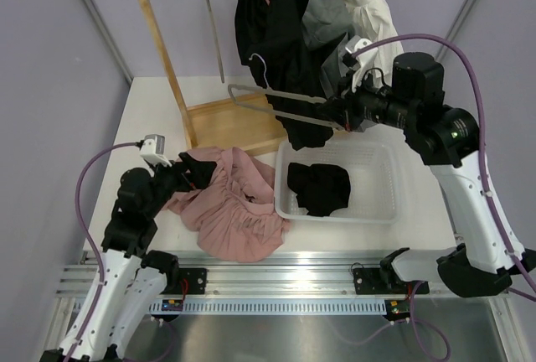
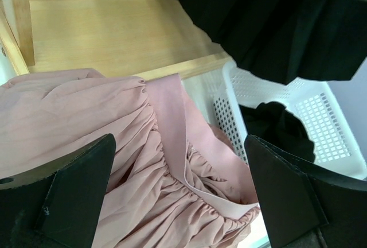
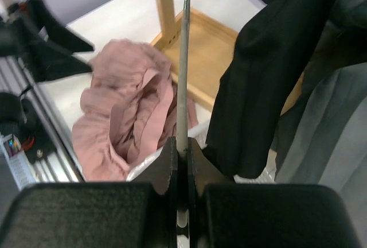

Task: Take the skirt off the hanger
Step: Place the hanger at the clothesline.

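Worktop: white table (image 1: 151,111) between lavender walls, with a wooden rack (image 1: 167,69) along the far edge.
Skirt: the pink skirt (image 1: 234,211) lies crumpled near the near-left corner, its right side touching the basket.
Hanger: the bare wire hanger (image 3: 183,76) is held in the air over the far-right half. No pink cloth shows on it, so the skirt looks already free.
Key relation: skirt and hanger are well apart. The hanger's long axis runs left to right, reaching from the right claw toward the rack's post, and the skirt lies nearer and to the left of it.
Nearer arm: the left one, by far.
Left gripper (image 2: 179,144): fingers spread wide over the gathered waistband, clamped on nothing.
Right gripper (image 3: 182,150): fingers pressed together on the hanger's wire.
Left wrist view: shows the waistband's flat band between the spread fingers, which the top view does not resolve.
Right wrist view: shows the clamp on the wire, which the overhead view hides.
Top view: the only one giving the gap between skirt and hanger.
Basket: white basket (image 1: 389,186) on the near-right side holds a black garment (image 1: 318,188).
Rack load: dark clothes (image 1: 276,35) hang behind the hanger.
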Robot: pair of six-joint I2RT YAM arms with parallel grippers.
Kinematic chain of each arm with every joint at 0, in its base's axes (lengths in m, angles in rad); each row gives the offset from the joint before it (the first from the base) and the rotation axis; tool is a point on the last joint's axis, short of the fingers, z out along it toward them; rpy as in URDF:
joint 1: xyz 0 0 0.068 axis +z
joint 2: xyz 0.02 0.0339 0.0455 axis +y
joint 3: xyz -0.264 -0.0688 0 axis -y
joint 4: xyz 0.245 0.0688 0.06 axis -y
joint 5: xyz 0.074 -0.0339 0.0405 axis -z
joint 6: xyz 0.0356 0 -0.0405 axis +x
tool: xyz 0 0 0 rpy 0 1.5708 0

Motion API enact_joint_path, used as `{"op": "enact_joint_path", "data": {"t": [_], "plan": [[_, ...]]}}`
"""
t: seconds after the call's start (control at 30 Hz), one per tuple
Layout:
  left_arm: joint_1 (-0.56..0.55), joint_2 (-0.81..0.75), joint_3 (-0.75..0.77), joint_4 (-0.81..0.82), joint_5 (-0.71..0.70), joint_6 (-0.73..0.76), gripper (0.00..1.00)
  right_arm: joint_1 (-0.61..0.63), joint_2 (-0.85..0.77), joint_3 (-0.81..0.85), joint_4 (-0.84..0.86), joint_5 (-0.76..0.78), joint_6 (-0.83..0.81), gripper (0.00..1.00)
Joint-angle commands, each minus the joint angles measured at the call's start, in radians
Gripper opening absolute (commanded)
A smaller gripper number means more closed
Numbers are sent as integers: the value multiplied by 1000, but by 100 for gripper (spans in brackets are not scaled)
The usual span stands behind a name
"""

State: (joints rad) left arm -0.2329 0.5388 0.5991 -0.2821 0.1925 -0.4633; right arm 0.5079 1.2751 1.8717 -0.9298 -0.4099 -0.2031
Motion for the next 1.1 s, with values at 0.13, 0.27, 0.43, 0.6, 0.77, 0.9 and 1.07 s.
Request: {"op": "enact_joint_path", "data": {"t": [0.13, 0.27, 0.43, 0.6, 0.77, 0.9, 1.07], "plan": [[1, -85, 13, -11, -42, -52, 99, 0, 88, 63, 287, 146, 197, 0], [3, -99, 21, -16, -47, -66, 99, 14, 141, 118, 325, 161, 240, 0], [3, -102, 30, -23, -53, -74, 99, 95, 197, 161, 376, 345, 251, 0], [3, -106, 45, -32, -54, -78, 99, 168, 224, 146, 476, 550, 248, 0], [3, -114, 56, -39, -56, -81, 99, 233, 242, 122, 577, 688, 235, 0], [3, -120, 59, -38, -53, -89, 99, 253, 279, 139, 603, 684, 226, 0], [3, -135, 64, -51, -57, -90, 99, 288, 282, 126, 655, 703, 176, 0]]}}
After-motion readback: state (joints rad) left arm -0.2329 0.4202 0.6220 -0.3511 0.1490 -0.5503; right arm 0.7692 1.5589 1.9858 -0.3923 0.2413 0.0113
